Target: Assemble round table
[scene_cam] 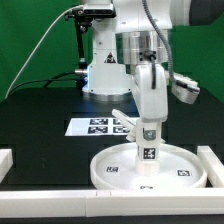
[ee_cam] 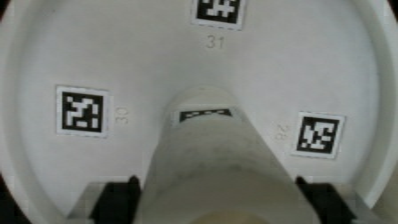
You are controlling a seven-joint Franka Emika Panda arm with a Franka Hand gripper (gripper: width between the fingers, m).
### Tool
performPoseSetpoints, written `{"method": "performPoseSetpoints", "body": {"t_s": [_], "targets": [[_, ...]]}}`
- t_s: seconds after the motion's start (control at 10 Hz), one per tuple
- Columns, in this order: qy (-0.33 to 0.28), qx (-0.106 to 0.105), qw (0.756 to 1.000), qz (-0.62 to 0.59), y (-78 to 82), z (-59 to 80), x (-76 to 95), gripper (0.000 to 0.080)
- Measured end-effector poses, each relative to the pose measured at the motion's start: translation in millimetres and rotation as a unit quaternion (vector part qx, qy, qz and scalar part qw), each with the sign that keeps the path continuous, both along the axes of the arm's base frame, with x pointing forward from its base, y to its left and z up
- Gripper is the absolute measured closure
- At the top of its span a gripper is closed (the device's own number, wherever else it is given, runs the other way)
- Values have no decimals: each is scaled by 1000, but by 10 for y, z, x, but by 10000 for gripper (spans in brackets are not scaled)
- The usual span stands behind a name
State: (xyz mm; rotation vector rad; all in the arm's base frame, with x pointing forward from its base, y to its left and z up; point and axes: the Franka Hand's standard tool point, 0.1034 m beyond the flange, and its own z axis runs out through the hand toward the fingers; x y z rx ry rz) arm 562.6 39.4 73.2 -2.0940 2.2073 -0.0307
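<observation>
The large round rimmed disc (scene_cam: 145, 168) lies flat on the black table near the front. The short thick cylinder leg (scene_cam: 148, 150) stands upright on its middle, tags on its side. My gripper (scene_cam: 148, 128) comes straight down from above and is shut on the leg's upper part. In the wrist view the leg (ee_cam: 217, 150) fills the lower middle between my two black fingers (ee_cam: 121, 198), and its far end meets the disc (ee_cam: 107, 60), which carries three square tags. The flat elongated base piece is not clearly in view.
The marker board (scene_cam: 100, 126) lies behind the disc. White border rails (scene_cam: 40, 203) run along the front, with another rail at the exterior view's right (scene_cam: 212, 165). The robot's base (scene_cam: 105, 70) stands at the back.
</observation>
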Motion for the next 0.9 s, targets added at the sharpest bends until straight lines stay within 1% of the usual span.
{"method": "performPoseSetpoints", "body": {"t_s": [0.3, 0.4, 0.5, 0.6, 0.7, 0.8, 0.9], "targets": [[0, 0, 1000, -5, 1, -4, -1, 393], [0, 1, 1000, 2, 21, 14, 3, 292], [-2, 11, 1000, 21, 94, 158, 21, 194], [-11, 19, 999, 34, 131, 326, 50, 164], [-13, 25, 999, 44, 156, 421, 55, 164], [-12, 26, 999, 45, 167, 432, 56, 152], [-11, 26, 999, 46, 165, 414, 50, 150]]}}
